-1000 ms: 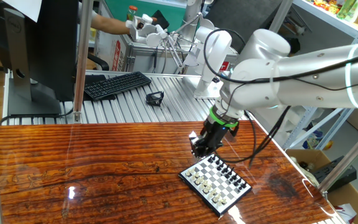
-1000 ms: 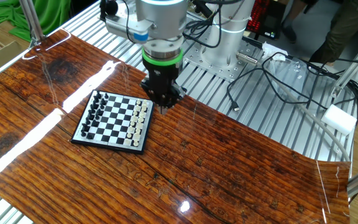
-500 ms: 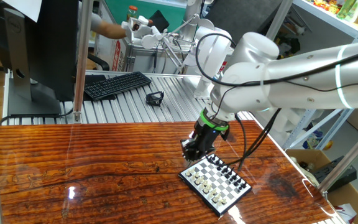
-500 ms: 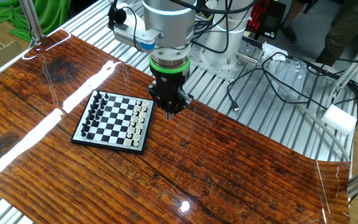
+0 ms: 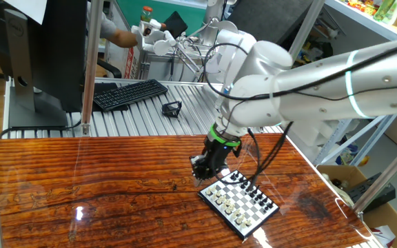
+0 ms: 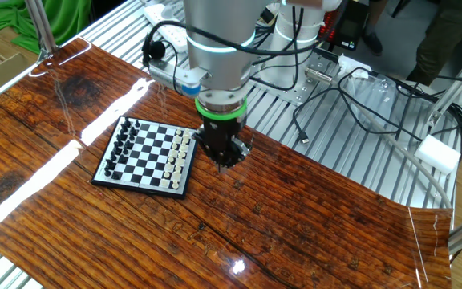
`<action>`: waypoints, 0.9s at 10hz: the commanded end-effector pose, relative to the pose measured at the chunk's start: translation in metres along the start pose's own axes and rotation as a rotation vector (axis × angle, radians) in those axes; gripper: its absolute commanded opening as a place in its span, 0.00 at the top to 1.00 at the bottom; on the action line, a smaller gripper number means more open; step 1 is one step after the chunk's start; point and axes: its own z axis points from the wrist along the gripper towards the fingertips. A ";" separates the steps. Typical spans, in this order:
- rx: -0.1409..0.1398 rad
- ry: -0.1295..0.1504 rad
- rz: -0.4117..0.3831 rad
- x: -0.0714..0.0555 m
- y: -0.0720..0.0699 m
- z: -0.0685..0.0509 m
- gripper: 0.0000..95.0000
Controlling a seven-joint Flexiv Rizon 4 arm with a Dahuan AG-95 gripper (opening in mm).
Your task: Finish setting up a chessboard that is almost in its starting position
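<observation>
While the gripper hangs just off the chessboard, jaws clenched on nothing visible.
A sideways brush could topple the near row of white pieces.

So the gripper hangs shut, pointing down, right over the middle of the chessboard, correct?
Not over the middle. The gripper does hang shut and pointing down, but beside the chessboard, over bare wooden table just off the edge lined with white pieces. The other fixed view shows it.
</observation>
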 end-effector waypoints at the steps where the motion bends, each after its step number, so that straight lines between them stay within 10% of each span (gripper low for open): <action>1: 0.011 0.023 0.019 -0.019 0.010 0.003 1.00; 5: 0.036 0.019 0.029 -0.054 0.023 0.007 1.00; 9: 0.049 0.023 0.022 -0.058 0.024 0.005 1.00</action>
